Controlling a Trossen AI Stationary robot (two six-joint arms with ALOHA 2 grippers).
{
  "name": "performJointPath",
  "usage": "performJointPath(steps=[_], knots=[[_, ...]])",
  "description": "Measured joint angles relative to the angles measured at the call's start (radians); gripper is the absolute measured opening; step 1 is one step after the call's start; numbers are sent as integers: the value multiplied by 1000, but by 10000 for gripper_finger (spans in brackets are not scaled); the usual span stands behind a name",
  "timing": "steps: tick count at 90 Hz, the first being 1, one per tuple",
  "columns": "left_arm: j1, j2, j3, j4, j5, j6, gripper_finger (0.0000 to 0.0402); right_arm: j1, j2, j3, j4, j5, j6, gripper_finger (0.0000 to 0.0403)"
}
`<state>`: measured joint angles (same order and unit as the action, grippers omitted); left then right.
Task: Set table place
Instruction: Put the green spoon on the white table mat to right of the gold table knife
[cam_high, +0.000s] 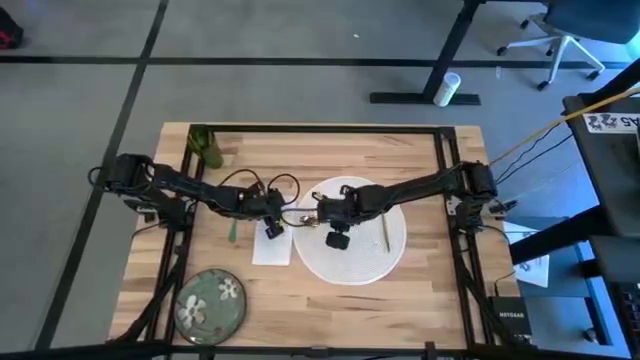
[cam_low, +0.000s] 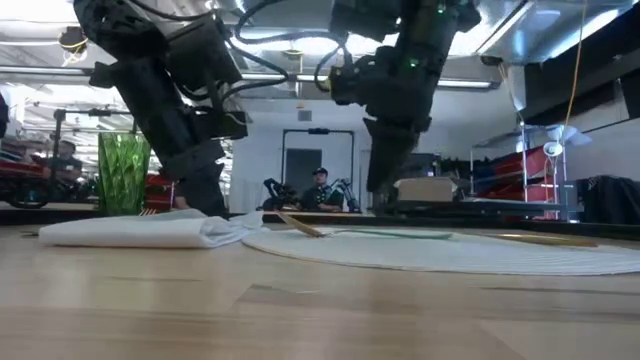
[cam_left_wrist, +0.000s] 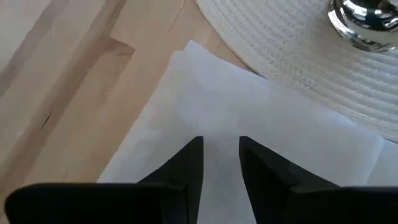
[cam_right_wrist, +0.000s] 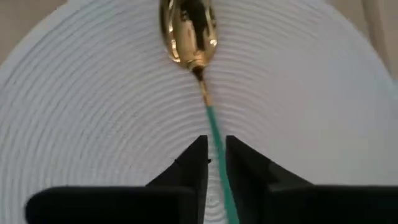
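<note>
My right gripper (cam_right_wrist: 216, 158) has its fingers slightly open above the thin, hard, slippery spoon (cam_right_wrist: 189, 34) with its green handle, over the middle of the white placemat (cam_right_wrist: 93, 124).

We see the pale wooden desk (cam_high: 400, 150) carrying a white placemat (cam_high: 372, 258), a napkin (cam_high: 271, 247), a green fork (cam_high: 233, 228), a floral plate (cam_high: 211, 301) and a green cup (cam_high: 206, 147).

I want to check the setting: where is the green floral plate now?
In the high view, the green floral plate lies at the table's near-left corner, apart from the white placemat and napkin.
</note>
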<state>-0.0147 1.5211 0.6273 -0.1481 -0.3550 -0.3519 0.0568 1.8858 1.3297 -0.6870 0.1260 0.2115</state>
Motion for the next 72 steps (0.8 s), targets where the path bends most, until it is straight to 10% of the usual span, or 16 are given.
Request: performJointPath(steps=[72], knots=[[0,0,-1,-8,-1,11,88,-51,111,-4,119,-146,-202,78]])
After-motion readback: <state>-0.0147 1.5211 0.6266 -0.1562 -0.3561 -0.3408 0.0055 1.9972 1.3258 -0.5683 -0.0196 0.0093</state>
